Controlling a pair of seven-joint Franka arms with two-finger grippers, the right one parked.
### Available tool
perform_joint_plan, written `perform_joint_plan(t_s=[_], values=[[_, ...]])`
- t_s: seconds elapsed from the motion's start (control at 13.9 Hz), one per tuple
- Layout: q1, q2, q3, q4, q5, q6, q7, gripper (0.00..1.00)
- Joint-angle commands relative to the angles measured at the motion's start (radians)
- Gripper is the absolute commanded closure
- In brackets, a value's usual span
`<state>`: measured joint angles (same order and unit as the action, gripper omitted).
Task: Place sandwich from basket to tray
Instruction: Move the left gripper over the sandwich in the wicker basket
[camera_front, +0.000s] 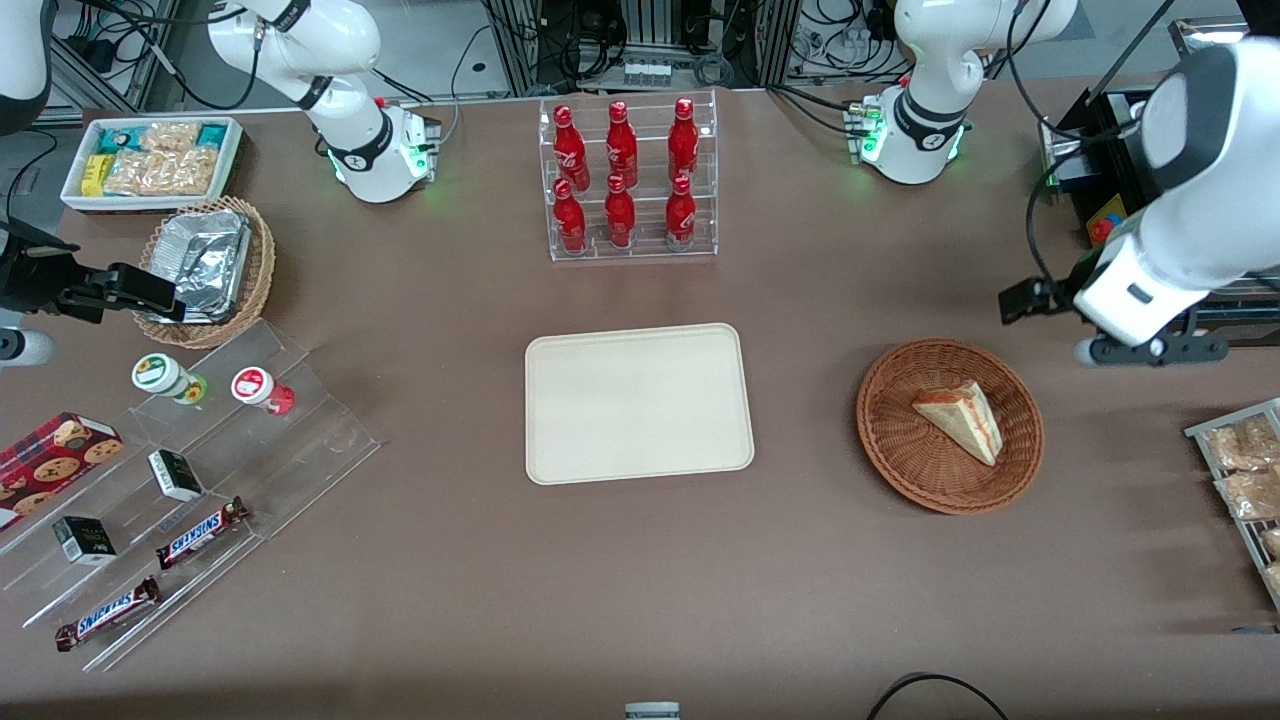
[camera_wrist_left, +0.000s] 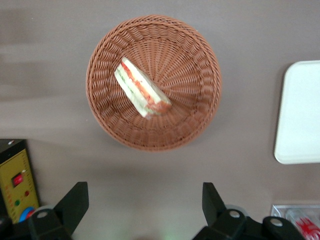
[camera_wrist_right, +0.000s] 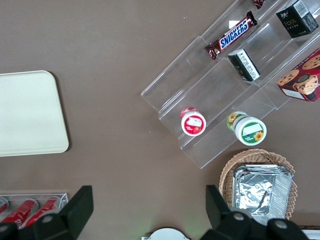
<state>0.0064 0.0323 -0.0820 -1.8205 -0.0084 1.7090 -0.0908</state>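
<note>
Your tool (camera_wrist_left: 145, 207) hangs high above the tabletop (camera_front: 800, 560), its fingers spread wide and holding nothing, farther from the front camera than the basket (camera_front: 890, 440). The sandwich (camera_front: 962, 416) lies on its side in that basket, filling edge exposed, likely an easy grasp from above. The tray (camera_front: 638, 403) sits bare beside the basket, open tabletop between them

Even overhead light, soft shadows; sandwich (camera_wrist_left: 141, 89) slightly blurred; gripper (camera_wrist_left: 145, 202) fingers (camera_wrist_left: 75, 202) dark, spread.
</note>
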Motion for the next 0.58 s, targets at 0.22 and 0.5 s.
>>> perform_joint_plan(t_s=[0.22,0.5], values=[[0.041,0.124,-0.002,-0.085,0.004,0.219,-0.001,0.00],[0.044,0.121,-0.001,-0.209,0.002,0.397,-0.210,0.00]])
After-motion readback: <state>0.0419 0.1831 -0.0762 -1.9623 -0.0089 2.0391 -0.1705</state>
